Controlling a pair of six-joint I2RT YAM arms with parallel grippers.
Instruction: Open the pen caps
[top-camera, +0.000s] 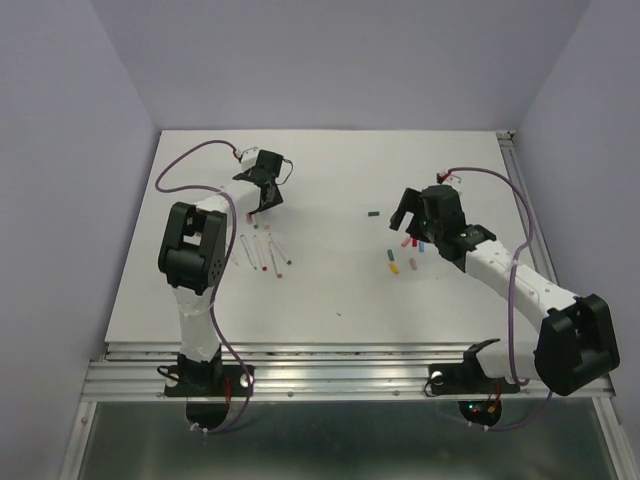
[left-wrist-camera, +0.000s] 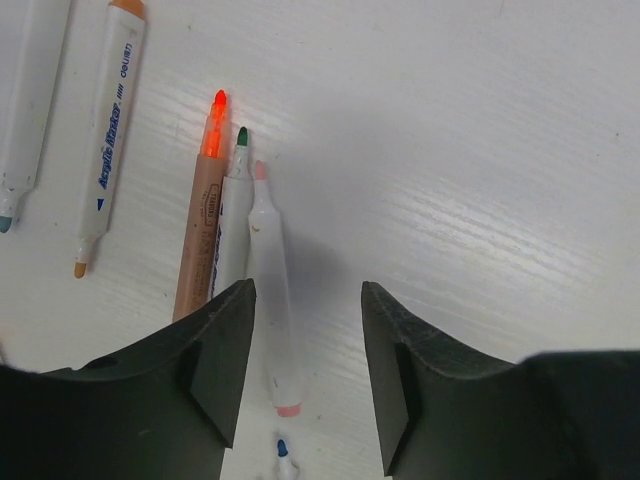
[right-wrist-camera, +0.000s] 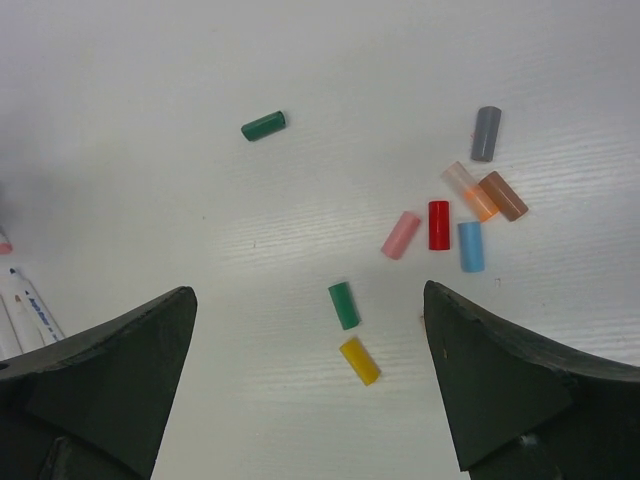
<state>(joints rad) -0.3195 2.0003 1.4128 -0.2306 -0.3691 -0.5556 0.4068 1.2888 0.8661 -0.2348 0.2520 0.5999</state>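
- Two pen caps, a yellow cap (right-wrist-camera: 359, 361) then a green cap (right-wrist-camera: 343, 305), lie nearest the right gripper (right-wrist-camera: 308, 295), its fingers wide apart and empty.
- Beyond, a cluster of caps (right-wrist-camera: 438, 225); dark green cap (right-wrist-camera: 263, 125) farthest.
- Left gripper (left-wrist-camera: 307, 290), fingers apart, straddles a pink-tipped pen (left-wrist-camera: 268, 270), seemingly untouched.

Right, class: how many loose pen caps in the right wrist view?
9: dark green alone upper left; grey, clear-orange, brown, red, pink, blue clustered right; green, yellow lower centre. Others may hide behind the end effector.
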